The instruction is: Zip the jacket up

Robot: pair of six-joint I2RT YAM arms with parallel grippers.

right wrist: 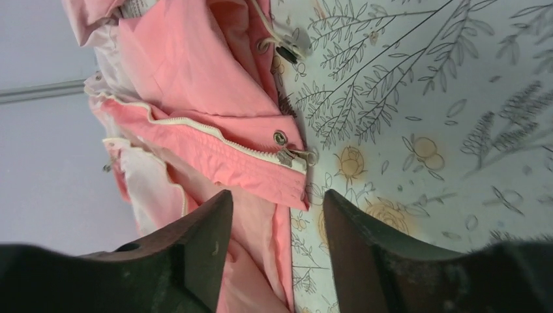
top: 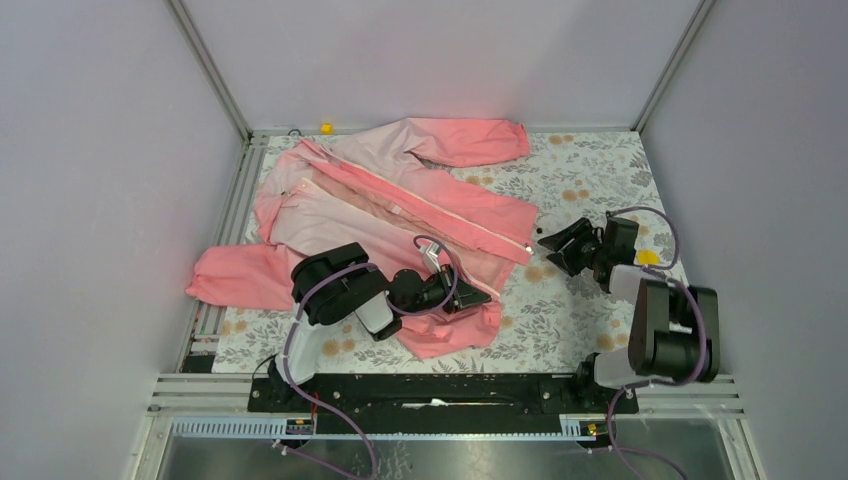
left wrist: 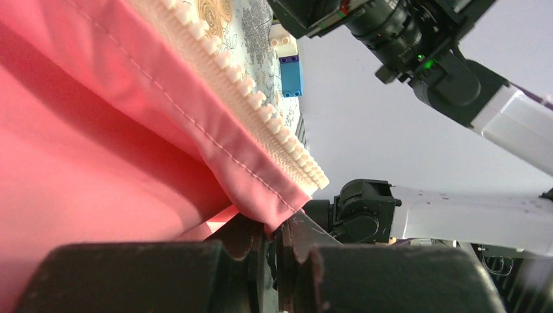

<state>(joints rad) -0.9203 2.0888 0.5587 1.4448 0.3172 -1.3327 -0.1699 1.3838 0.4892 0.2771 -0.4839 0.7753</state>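
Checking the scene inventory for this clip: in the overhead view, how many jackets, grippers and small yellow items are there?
jacket: 1
grippers: 2, the left gripper and the right gripper
small yellow items: 2, one at the far edge, one on the right side
Total: 5

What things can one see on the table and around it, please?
jacket: one, pale pink to coral, spread on the table's left half
zipper: one, whitish, not joined
table cover: one, white with flower print, under everything
small yellow things: two, far edge and beside the right arm
small block: one, blue and white, beyond the jacket's edge
left fingers: two, black, shut on the jacket's hem
right fingers: two, black, open, near the zipper's end
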